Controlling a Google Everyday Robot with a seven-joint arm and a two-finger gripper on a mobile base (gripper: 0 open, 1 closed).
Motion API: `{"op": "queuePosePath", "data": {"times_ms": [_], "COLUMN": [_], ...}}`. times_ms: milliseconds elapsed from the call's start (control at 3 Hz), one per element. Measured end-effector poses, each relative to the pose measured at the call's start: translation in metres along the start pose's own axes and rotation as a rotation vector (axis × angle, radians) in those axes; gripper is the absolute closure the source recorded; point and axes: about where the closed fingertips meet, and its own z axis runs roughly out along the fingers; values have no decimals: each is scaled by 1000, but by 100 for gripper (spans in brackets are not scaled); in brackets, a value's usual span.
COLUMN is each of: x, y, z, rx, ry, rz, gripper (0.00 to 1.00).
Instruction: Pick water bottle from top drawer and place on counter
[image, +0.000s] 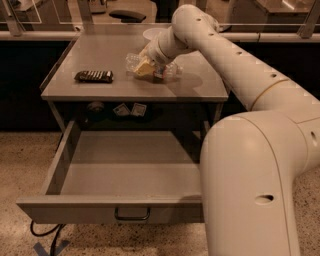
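Counter (100, 52): tool (146, 68) at water bottle (173, 70), packet (94, 76) nearby

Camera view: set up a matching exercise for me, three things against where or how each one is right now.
Things:
1. small clear ribbed plastic water bottle
2. dark flat snack packet
3. wide shallow grey metal top drawer

Places or states:
A. pulled open, below the table top
B. at the end effector, over the middle of the flat grey metal counter
C. on the counter's left part

Pairs: 1-B, 2-C, 3-A
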Motion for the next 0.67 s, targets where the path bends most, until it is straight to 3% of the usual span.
{"op": "queuePosePath", "data": {"times_ms": [667], "x": [0], "y": [0], "z": [0], "rx": [0], "ry": [0], "rz": [0], "gripper": [40]}}
